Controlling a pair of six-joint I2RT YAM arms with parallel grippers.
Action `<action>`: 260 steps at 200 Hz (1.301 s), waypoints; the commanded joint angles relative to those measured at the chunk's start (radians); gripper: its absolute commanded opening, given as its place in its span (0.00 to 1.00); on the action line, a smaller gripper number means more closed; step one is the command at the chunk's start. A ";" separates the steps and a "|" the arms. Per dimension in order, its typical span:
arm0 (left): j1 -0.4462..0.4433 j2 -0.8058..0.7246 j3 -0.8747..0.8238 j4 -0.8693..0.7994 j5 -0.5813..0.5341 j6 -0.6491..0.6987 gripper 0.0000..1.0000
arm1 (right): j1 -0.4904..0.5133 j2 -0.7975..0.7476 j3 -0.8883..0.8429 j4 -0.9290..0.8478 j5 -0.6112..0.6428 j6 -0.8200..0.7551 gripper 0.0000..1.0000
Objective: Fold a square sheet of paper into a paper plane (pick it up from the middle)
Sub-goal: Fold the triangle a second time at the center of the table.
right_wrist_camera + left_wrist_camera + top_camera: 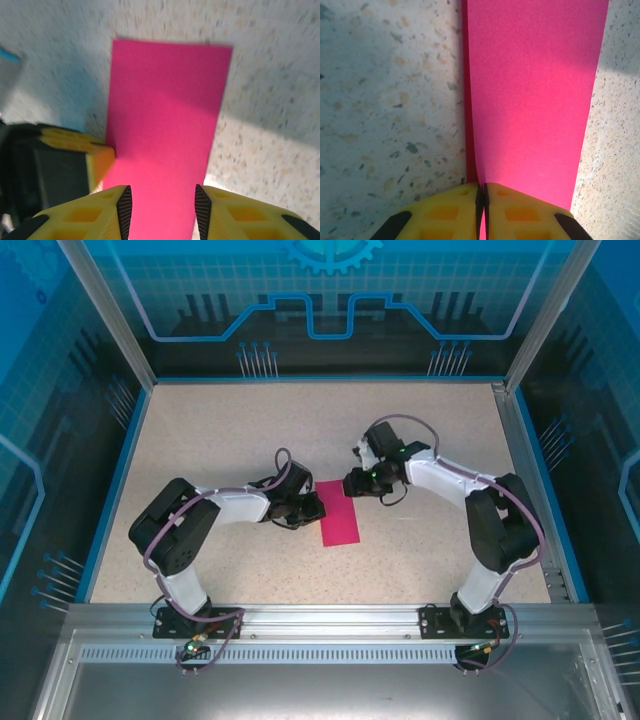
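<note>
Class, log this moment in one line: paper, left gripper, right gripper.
pink paper: rectangle on table | left gripper: shut on its edge | right gripper: open over it

**Speckled surface with one pink sheet on it**

A pale beige surface (250, 440) with fine grey and tan flecks (like stone chips, seen close up) reaches from a metal rail (330, 618) at the near edge to a blue border (320, 380) along the far side and the left. Near its middle lies a magenta paper (339, 512), a narrow rectangle. Its long sides run near to far with a slight tilt. Along one long edge a darker pink layer peeks out.
</note>
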 commanded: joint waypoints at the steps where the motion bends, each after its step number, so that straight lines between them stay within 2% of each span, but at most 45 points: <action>1: -0.010 -0.030 -0.009 -0.088 0.011 -0.005 0.15 | 0.049 -0.029 -0.046 -0.038 0.114 -0.011 0.41; 35: -0.009 -0.027 -0.005 -0.081 0.018 -0.010 0.15 | 0.131 -0.032 -0.075 -0.042 0.184 -0.015 0.40; 83: -0.009 -0.047 -0.008 -0.062 0.037 -0.022 0.15 | 0.204 -0.019 -0.090 -0.018 0.185 -0.026 0.40; 194: -0.010 -0.039 -0.033 0.022 0.087 -0.069 0.18 | 0.204 0.068 -0.130 0.039 0.115 0.000 0.40; 260: -0.008 -0.034 -0.038 0.063 0.114 -0.099 0.23 | 0.191 0.045 -0.146 0.062 0.090 0.005 0.41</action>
